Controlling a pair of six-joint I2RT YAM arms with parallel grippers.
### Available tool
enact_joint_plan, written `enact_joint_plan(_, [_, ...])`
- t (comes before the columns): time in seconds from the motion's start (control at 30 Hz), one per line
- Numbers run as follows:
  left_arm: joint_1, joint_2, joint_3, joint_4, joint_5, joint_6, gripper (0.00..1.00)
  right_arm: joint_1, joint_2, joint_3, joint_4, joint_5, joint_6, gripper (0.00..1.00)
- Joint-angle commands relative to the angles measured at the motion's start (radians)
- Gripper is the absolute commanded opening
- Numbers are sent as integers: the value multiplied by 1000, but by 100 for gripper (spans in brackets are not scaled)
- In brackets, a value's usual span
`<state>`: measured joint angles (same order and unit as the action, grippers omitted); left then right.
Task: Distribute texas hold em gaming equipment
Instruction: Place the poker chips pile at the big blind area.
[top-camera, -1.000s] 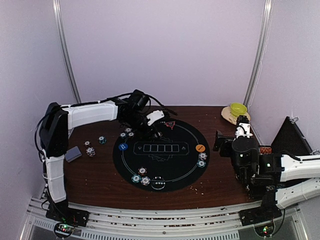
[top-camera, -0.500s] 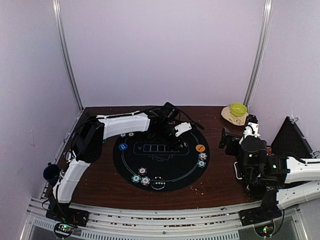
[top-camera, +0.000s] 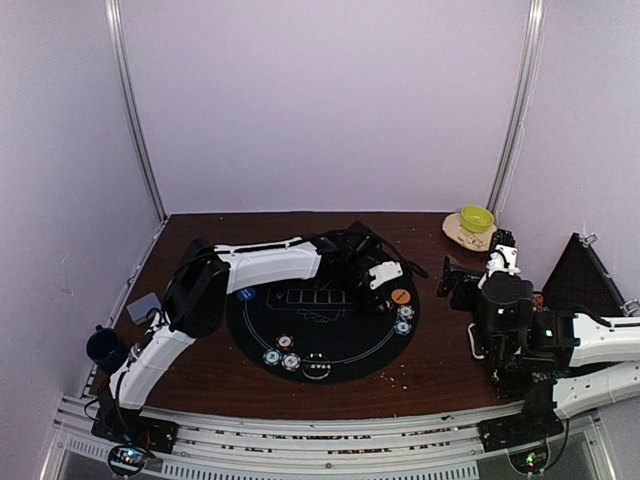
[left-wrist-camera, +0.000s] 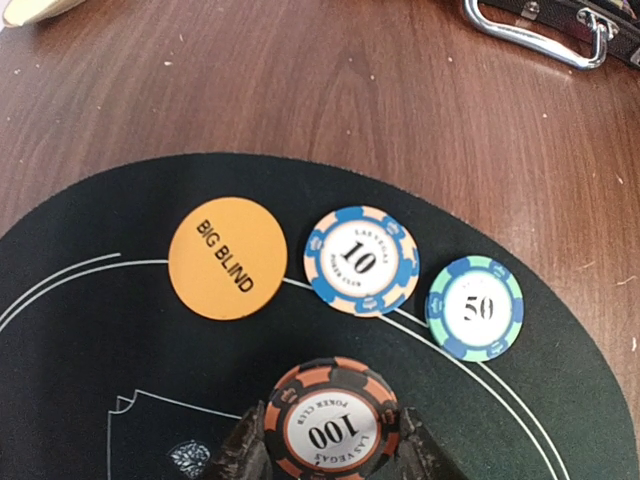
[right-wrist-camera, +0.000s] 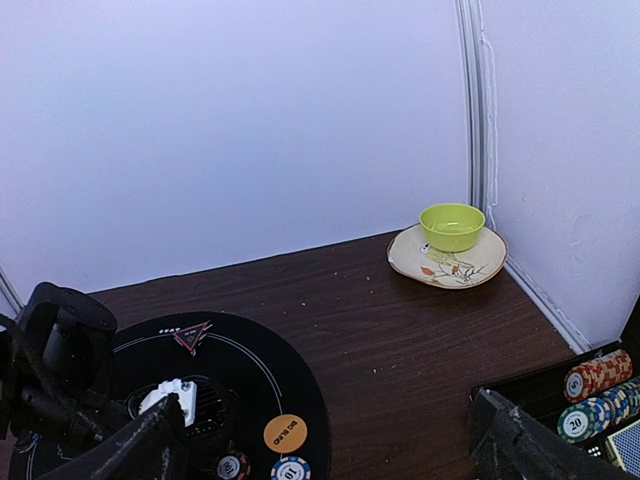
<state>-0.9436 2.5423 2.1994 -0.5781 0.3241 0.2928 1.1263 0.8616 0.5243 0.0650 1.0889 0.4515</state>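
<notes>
top view: the left gripper (top-camera: 382, 298) sat over the black mat's (top-camera: 330, 335) 3 o'clock side.
left wrist: its jaws were clenched on the 100 chip (left-wrist-camera: 333, 432), with the orange button (left-wrist-camera: 227, 258) at 11 o'clock and the 10 chip (left-wrist-camera: 361, 260) at 12.
right wrist: the right gripper (right-wrist-camera: 330, 440) stood spread wide, holding nothing.

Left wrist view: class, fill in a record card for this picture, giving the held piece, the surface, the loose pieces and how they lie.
held piece: orange-edged 100 chip, gripped between the fingers of the left hand
surface: black round mat on a brown wooden table
button: orange BIG BLIND disc, flat on the mat
loose chips: blue-edged 10 chip, green-and-blue 50 chip, both flat
layout: disc, 10 chip and 50 chip in a row from left to right, none touching
</notes>
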Motion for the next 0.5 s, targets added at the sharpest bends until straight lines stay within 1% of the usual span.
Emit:
enact_joint_plan(0.0, [-5,29,28,21,31,-8,30,5,-11,-6,1,2,0,100])
enact_joint_plan(0.47, [-15,105,112,0,67,-27,30,4,-15,-4,1,-1,0,100])
